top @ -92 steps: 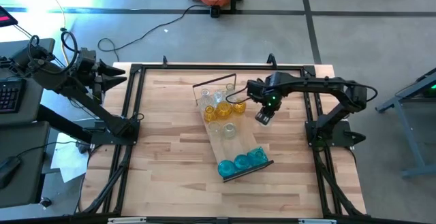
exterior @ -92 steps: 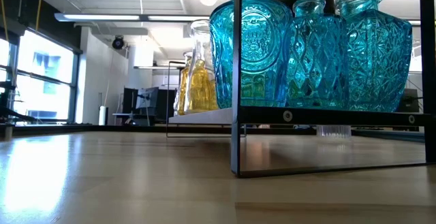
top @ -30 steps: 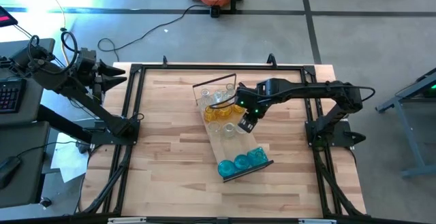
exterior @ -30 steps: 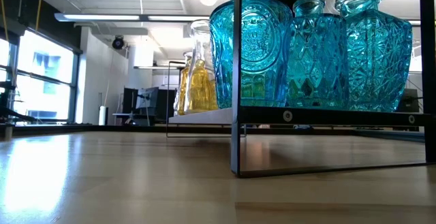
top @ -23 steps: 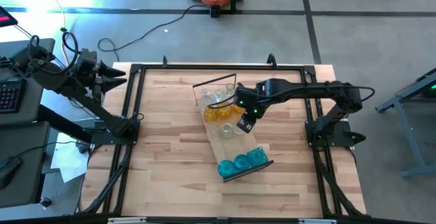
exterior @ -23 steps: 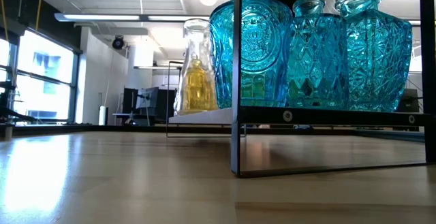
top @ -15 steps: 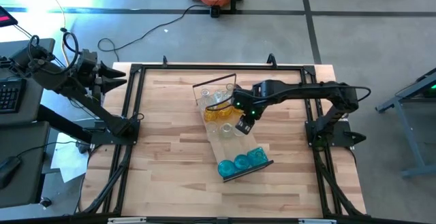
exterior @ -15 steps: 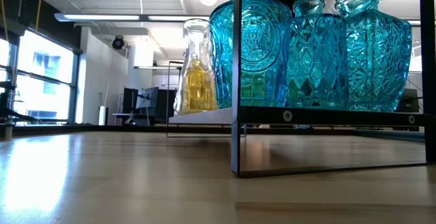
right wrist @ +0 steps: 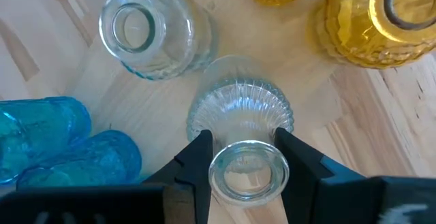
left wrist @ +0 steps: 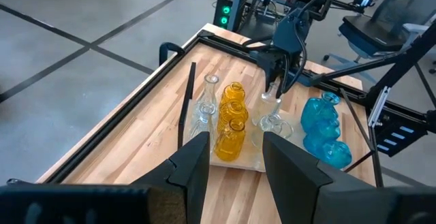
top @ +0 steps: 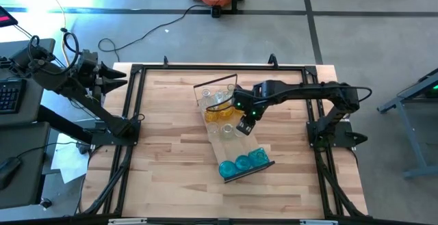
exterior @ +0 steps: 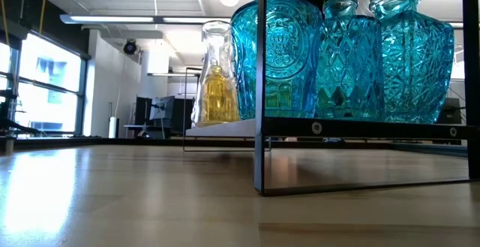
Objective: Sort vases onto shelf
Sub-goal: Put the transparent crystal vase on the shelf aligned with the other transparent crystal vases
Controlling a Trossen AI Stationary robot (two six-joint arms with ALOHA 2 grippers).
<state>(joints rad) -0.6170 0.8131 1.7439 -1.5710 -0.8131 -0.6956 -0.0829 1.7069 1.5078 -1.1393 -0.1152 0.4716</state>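
The shelf point(top: 237, 146) lies slantwise mid-table. Three blue vases point(top: 241, 161) stand at its near end and yellow vases point(top: 217, 113) toward its far end, with clear vases point(top: 204, 95) beyond them. My right gripper point(top: 241, 121) hangs over the shelf's middle, shut on a ribbed clear vase point(right wrist: 240, 112) beside another clear vase point(right wrist: 153, 37). My left gripper point(top: 113, 78) waits open above the table's left edge, nothing between its fingers point(left wrist: 194, 166). My right gripper pinches the clear vase's neck just under its mouth point(right wrist: 248, 157) between its two fingers point(right wrist: 199, 159). The fingers come from above, pointing steeply down. The vase stays upright below them over the plank; whether its base touches the shelf, I cannot tell.
A dark metal frame point(top: 133, 115) runs along the table's edges. The shelf's thin end rims point(exterior: 260, 127) stand up at both short ends. Bare tabletop point(top: 164, 156) lies left of the shelf and toward the near edge.
My right gripper has crept toward the table's left with the clear vase, coming in over the shelf's middle next to the yellow vases. The vase has stayed upright in the hold.
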